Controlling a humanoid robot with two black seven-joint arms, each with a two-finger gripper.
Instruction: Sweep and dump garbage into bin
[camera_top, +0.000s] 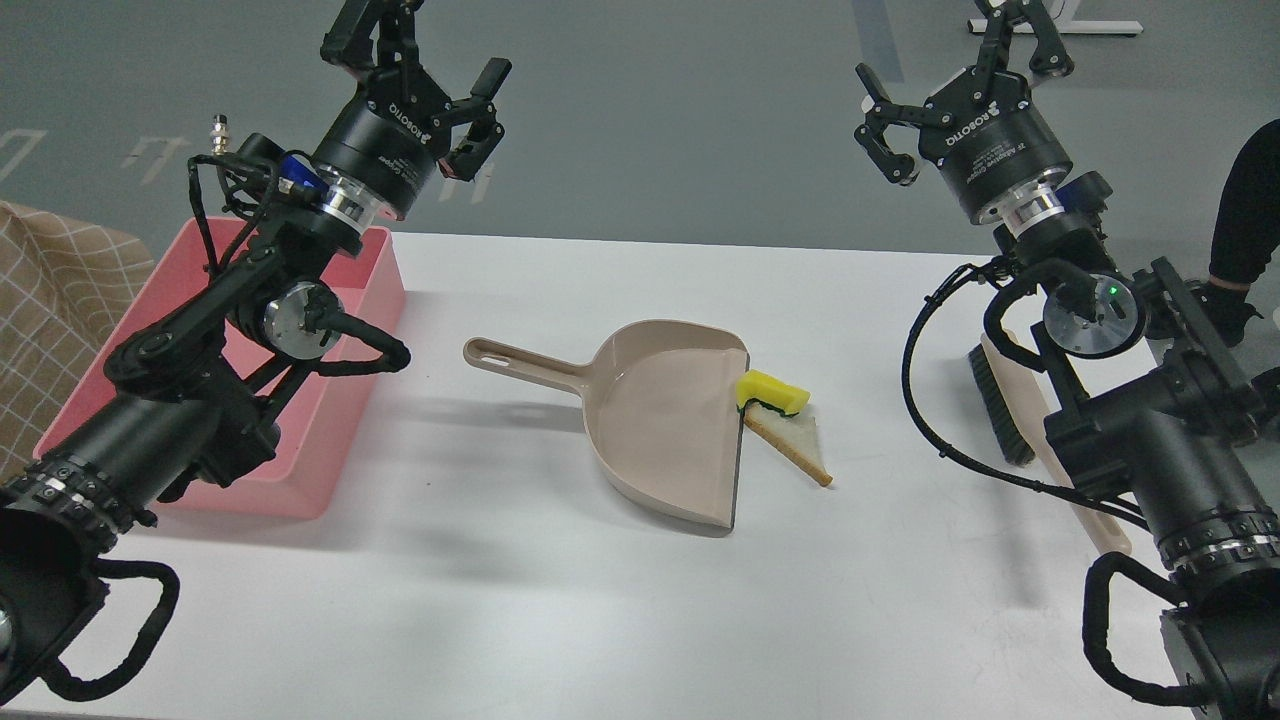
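The yellow sponge block (771, 392) with a dark green layer and the triangular bread slice (795, 446) lie at the open right edge of the beige dustpan (668, 422), mid-table. The dustpan's handle (520, 362) points left. The pink bin (340, 330) stands at the left, partly hidden by my left arm. My left gripper (420, 60) is open and empty, held high above the bin's far end. My right gripper (960, 70) is open and empty, high at the right, well above the table.
A beige brush with dark bristles (1005, 400) lies at the right under my right arm. A checked tan cloth (50, 300) is at the far left beyond the bin. The white table's far edge (650, 243) borders grey floor.
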